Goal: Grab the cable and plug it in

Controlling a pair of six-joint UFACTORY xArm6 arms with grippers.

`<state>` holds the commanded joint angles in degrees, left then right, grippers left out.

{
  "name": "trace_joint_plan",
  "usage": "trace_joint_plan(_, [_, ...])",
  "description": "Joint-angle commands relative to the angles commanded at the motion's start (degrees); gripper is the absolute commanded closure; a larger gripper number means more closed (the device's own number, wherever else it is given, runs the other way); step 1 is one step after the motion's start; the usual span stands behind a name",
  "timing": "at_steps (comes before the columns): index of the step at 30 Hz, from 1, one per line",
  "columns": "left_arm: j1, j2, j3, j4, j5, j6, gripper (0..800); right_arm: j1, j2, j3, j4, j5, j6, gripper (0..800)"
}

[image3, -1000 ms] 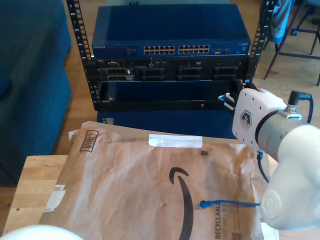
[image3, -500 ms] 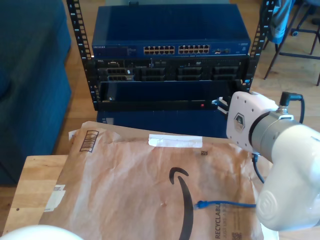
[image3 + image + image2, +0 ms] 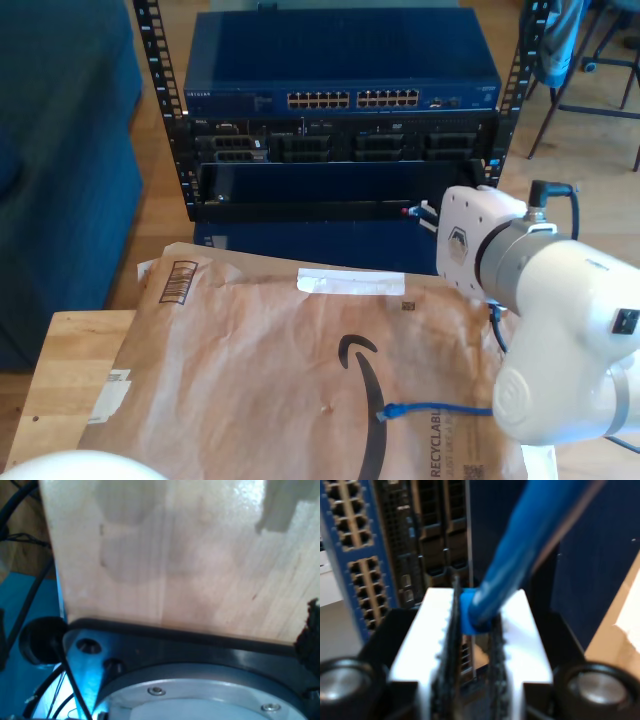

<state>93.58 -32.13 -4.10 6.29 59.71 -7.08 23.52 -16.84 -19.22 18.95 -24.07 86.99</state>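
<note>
The bright-blue cable [image 3: 520, 560] runs out from between the white fingers [image 3: 435, 645] of my second gripper [image 3: 472, 625], which is shut on the cable's blue plug end [image 3: 469, 616]. Beyond the jaws stand the port rows of the blue network switch [image 3: 355, 555]. In the exterior view my second gripper [image 3: 424, 212] hovers before the rack's dark lower bay, at the exterior view's right. The rest of the cable [image 3: 440, 409] trails over the brown paper envelope [image 3: 260, 370], its free plug [image 3: 382, 413] lying loose. The first wrist view looks onto a pale wooden surface [image 3: 175, 555].
The blue switch [image 3: 340, 75] tops a black rack with server units [image 3: 340, 145] beneath. A blue sofa [image 3: 60, 150] fills the exterior view's left. The wooden table [image 3: 70, 370] carries the envelope. Chair legs [image 3: 590, 90] stand at the exterior view's far right. Black cables [image 3: 30, 595] hang beside the wooden surface.
My second arm has swung toward the exterior view's left, nearer the rack's middle. The cable's loose end slid left across the envelope.
</note>
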Motion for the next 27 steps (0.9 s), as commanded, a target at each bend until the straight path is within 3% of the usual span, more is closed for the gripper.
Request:
trace_joint_plan(8, [0.00, 0.00, 0.00, 0.00, 0.00, 0.00, 0, -0.35, 2.73, -2.11, 0.18, -6.77, 0.26, 800])
trace_joint_plan(18, [0.00, 0.00, 0.00, 0.00, 0.00, 0.00, 0, 0.79, 4.04, 1.67, 0.09, -21.80, 0.53, 800])
trace_joint_plan(24, [0.00, 0.00, 0.00, 0.00, 0.00, 0.00, 0, 3.52, 10.37, -1.85, 0.00, -25.41, 0.70, 800])
trace_joint_plan(27, [0.00, 0.00, 0.00, 0.00, 0.00, -0.09, 0, 3.43, 16.97, -4.75, -1.41, -30.77, 0.70, 800])
